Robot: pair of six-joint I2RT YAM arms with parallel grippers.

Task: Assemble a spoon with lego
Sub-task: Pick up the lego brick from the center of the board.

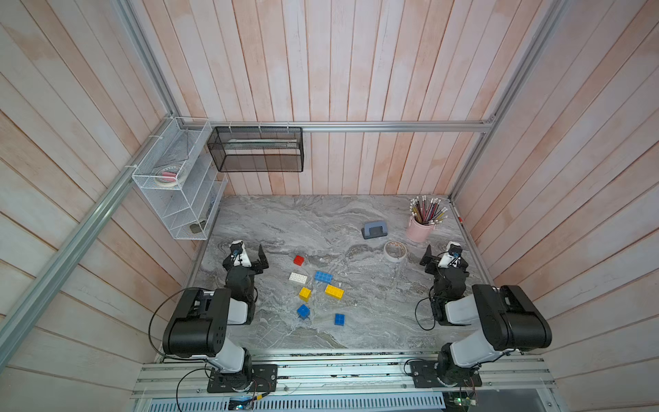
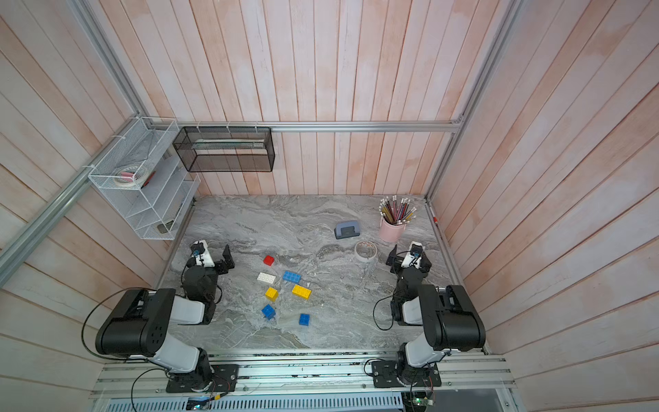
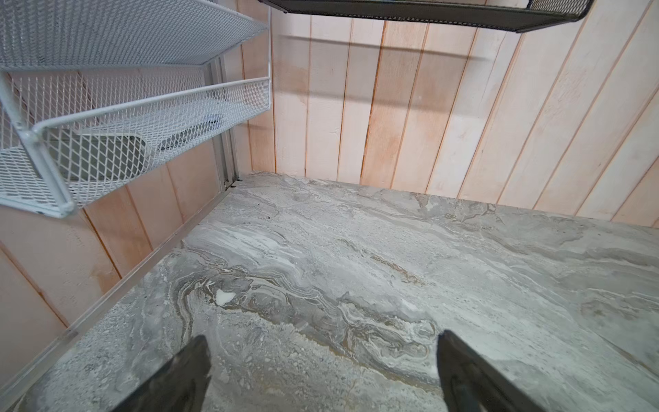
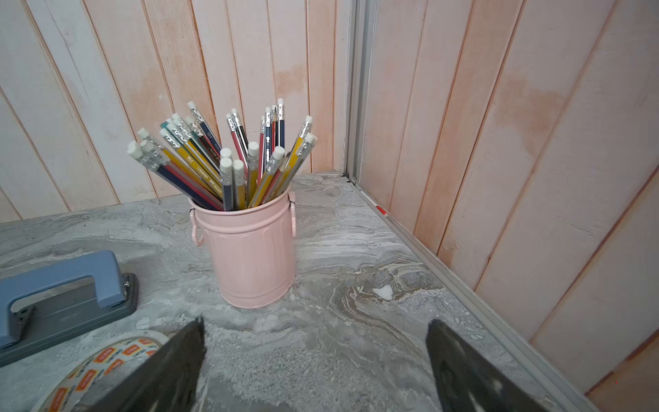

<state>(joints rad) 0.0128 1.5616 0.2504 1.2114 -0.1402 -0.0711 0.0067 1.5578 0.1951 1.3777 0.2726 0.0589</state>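
Both left tool (image 3: 322,340) and right tool (image 4: 315,326) spread, empty. The lego (image 1: 323,276) appears light, rigid, slick; grip across flat sides.

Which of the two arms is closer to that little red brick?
The left arm. Its open jaws are near the red brick, not touching it; the right arm has its open jaws far across the table, next to the tape roll.

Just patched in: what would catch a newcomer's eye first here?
Seven loose bricks, red, white, yellow and blue, lie scattered in the middle of the table. A pink cup of pencils stands at the far right corner. The left end effector and right end effector hang open, empty.
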